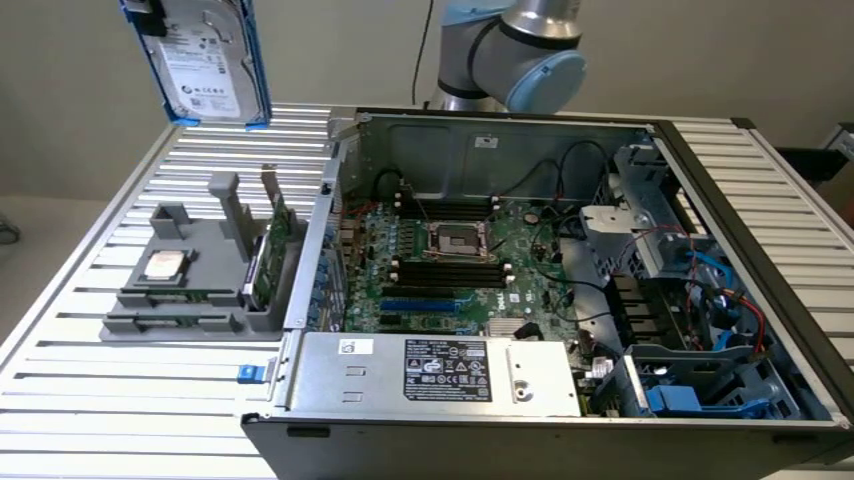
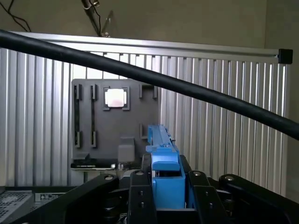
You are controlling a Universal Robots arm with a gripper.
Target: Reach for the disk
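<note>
The disk [image 1: 203, 62] hangs upright high above the slatted table's far corner, at the exterior view's left: a silver-grey drive with a white label, framed by blue rails. In the wrist view its blue rail [image 2: 164, 161] runs edge-on between the black fingers [image 2: 141, 196], which press on it from both sides. My gripper [image 2: 167, 182] is shut on the disk and holds it clear of the table.
Below the disk a grey fixture [image 1: 187, 290] holds a small square CPU chip [image 1: 163, 265] and an upright card. The open computer case [image 1: 534, 280] with its silver power supply box [image 1: 427, 370] takes the table's middle. A black cable [image 2: 154, 79] crosses the wrist view.
</note>
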